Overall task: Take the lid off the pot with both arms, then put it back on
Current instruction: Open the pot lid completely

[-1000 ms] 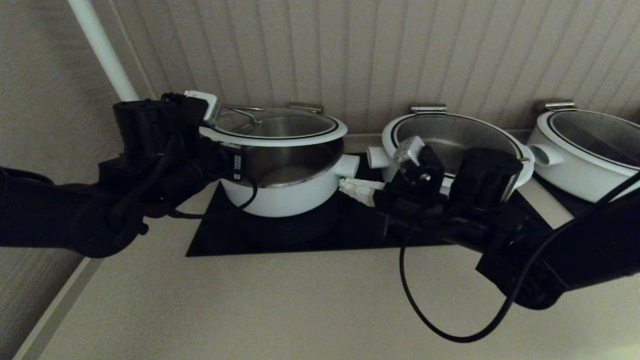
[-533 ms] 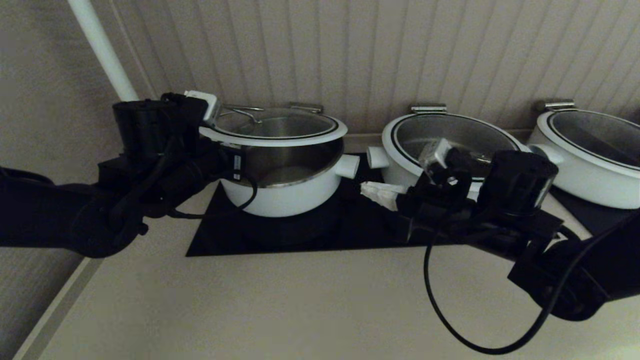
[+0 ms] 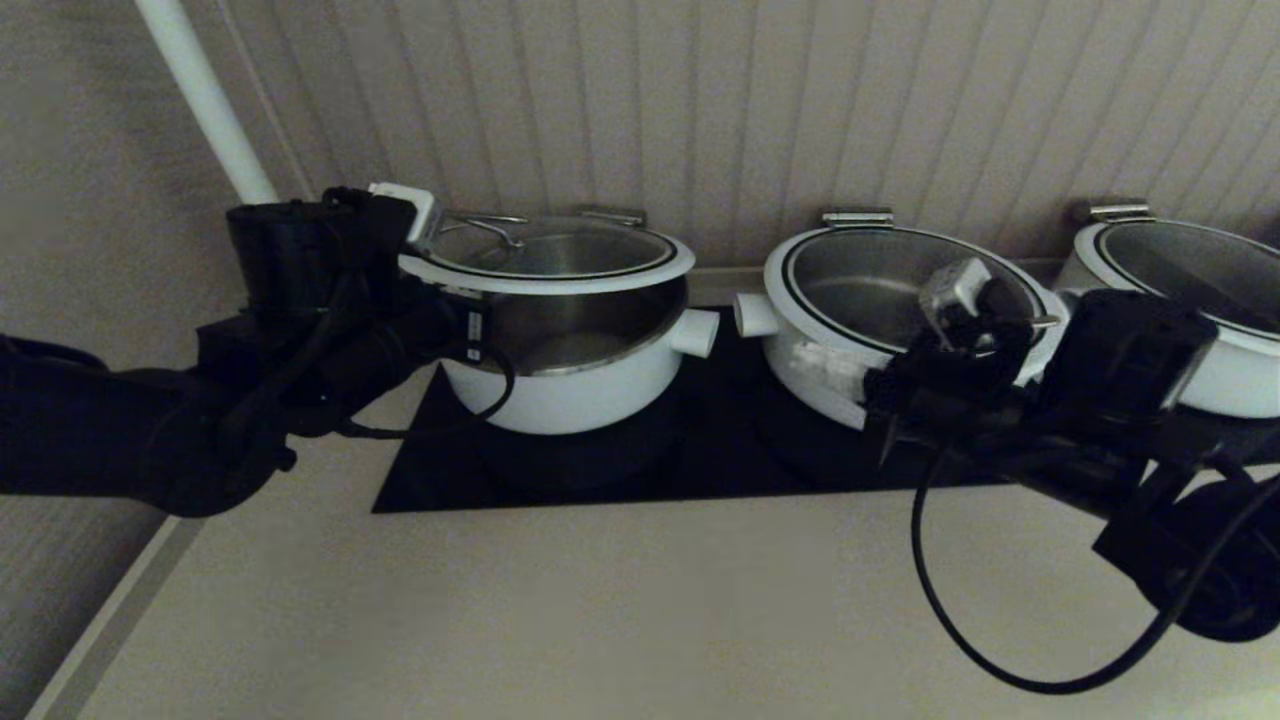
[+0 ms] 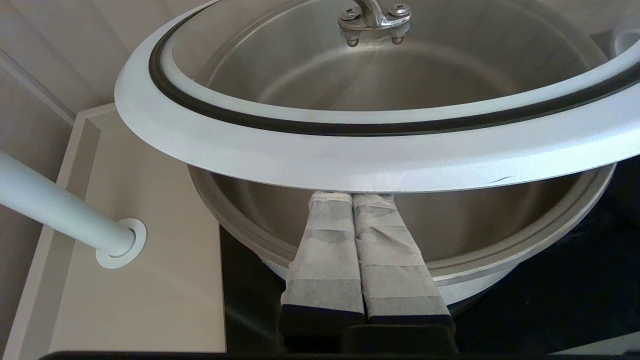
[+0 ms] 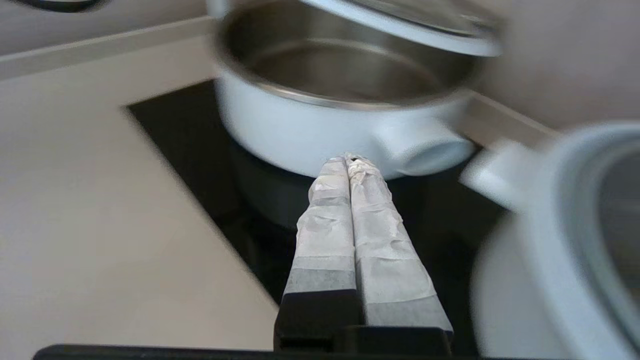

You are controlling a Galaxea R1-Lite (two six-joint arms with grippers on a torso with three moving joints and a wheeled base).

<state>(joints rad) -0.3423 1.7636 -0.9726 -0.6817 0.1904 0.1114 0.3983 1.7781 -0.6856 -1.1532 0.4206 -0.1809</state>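
Left hand [image 4: 352, 197], fingers pressed together, props the lid [image 3: 548, 258] tilted above the pot [image 3: 575, 365] on the counter [image 3: 600, 620], while the right hand [image 5: 351, 161], also closed and empty, sits apart, so replacing the lid remains.

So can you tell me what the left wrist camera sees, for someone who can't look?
The left claw, its two padded fingers pressed together, props up the rim of the lid, so the lid tilts above the pot. The pot looks empty inside, and a white pole stands on the counter beside it.
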